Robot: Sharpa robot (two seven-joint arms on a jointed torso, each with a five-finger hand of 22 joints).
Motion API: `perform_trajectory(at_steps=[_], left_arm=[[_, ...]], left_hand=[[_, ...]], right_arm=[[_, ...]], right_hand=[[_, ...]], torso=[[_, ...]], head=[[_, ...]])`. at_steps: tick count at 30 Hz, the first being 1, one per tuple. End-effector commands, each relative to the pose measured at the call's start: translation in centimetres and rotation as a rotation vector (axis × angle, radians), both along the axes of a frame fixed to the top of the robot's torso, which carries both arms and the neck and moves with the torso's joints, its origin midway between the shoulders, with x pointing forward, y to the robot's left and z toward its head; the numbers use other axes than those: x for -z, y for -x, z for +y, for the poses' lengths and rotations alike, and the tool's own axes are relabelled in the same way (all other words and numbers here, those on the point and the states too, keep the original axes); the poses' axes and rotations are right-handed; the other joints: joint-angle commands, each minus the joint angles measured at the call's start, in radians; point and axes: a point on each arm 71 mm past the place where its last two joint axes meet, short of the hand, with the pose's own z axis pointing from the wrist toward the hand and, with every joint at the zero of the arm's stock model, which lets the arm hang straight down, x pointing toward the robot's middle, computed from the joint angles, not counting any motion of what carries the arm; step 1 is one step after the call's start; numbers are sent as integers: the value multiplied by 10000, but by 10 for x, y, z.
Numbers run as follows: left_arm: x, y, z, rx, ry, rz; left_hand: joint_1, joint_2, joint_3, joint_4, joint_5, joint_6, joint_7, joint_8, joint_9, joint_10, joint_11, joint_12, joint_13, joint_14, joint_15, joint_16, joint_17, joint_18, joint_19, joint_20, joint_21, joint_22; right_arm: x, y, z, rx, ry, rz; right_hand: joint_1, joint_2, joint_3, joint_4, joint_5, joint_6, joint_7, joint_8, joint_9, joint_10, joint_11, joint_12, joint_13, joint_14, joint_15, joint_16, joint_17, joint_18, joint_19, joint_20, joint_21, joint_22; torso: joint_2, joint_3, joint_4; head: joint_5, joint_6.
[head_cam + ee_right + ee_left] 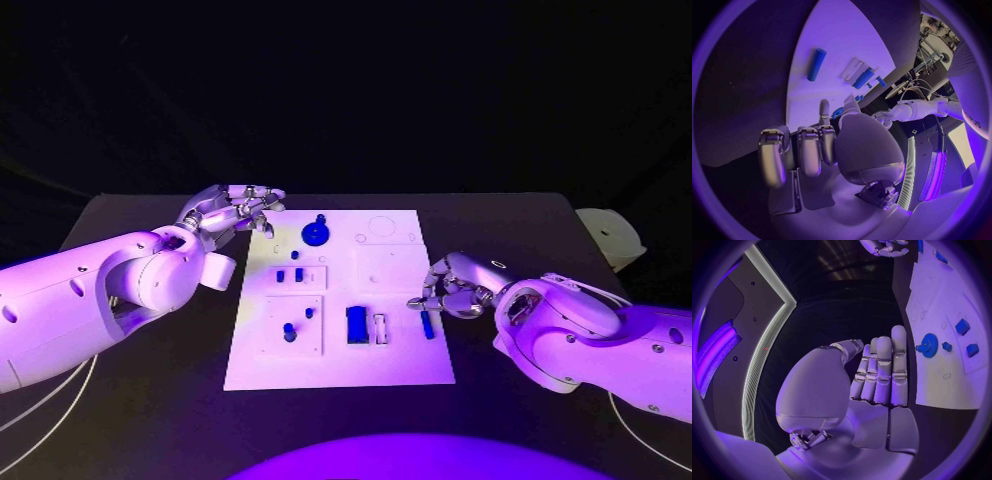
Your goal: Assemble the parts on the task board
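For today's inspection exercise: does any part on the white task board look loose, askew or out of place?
One slim blue rod lies loose on the white task board near its right edge, just below the right hand. Nothing looks damaged.

A flat white task board [340, 370] dotted with small blue plastic parts, among them a round blue gear [316, 234] and a slim blue bar [427, 325], sits on a matte black table [144, 400].

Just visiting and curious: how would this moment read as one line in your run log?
left robot hand: empty, beside task board | right robot hand: empty, near blue bar | gear: on board
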Motion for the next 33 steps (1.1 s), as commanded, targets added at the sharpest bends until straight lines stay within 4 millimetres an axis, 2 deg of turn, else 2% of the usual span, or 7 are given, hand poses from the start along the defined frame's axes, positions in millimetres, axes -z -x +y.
perform_trajectory(at_steps=[1,5,11,20,25,29,33], left_arm=[[-1,1,-3,156,111,-53],[-1,1,-3,179,120,-51],[-1,1,-5,212,131,-41],[-1,1,-4,203,126,-36],[-1,1,-4,205,125,-33],[-1,1,-3,205,125,-31],[-1,1,-3,205,124,-29]], left_hand=[[-30,48,30,21,45,-95,-13,71,-9,-88,3,42,17,-81,-5,-24,10,64,11,73,-71,-12],[-30,48,30,21,45,-95,-13,71,-9,-88,3,42,17,-81,-5,-24,10,64,11,73,-71,-12],[-30,48,30,21,45,-95,-13,71,-9,-88,3,42,17,-81,-5,-24,10,64,11,73,-71,-12],[-30,48,30,21,45,-95,-13,71,-9,-88,3,42,17,-81,-5,-24,10,64,11,73,-71,-12],[-30,48,30,21,45,-95,-13,71,-9,-88,3,42,17,-81,-5,-24,10,64,11,73,-71,-12],[-30,48,30,21,45,-95,-13,71,-9,-88,3,42,17,-81,-5,-24,10,64,11,73,-71,-12],[-30,48,30,21,45,-95,-13,71,-9,-88,3,42,17,-81,-5,-24,10,64,11,73,-71,-12]], right_arm=[[1,3,-6,-110,92,-65],[6,6,-13,-25,372,43],[17,9,-16,-13,722,279],[31,11,-10,-113,927,530],[37,10,-6,-191,1045,588],[42,9,-4,-254,1140,653],[46,10,-2,-348,1278,742]], right_hand=[[189,83,-82,14,107,-55,12,-79,-26,475,88,-59,1821,814,79,-37,1453,-142,1046,80,45,2633],[281,105,-134,15,221,-41,17,-115,-48,465,93,-81,1809,811,85,-45,1437,-142,1046,88,45,2633],[349,117,-153,8,264,-43,21,-140,-63,459,96,-95,1801,807,87,-51,1422,-142,1046,92,45,2633],[408,138,-161,5,285,-34,21,-155,-73,452,97,-110,1793,806,88,-55,1414,-142,1046,94,45,2633],[724,201,-172,-26,332,-1,17,-225,-118,452,94,-114,1795,803,86,-62,1407,-142,1046,97,45,2633],[1117,281,-134,-35,-13,43,12,-309,-173,449,87,-126,1794,803,80,-68,1401,-142,1046,93,45,2633],[1445,281,-77,-81,-86,65,-1,-366,-208,447,76,-130,1795,803,71,-70,1402,-142,1046,86,45,2633]], torso=[[-19,27,-72],[-33,34,-107],[-25,37,-76],[-9,32,-80],[-13,27,-84],[-12,27,-81],[-17,31,-85]], head=[[-56,3],[-48,12],[-42,-6],[2,-34],[13,-55],[26,-74],[40,-89]])
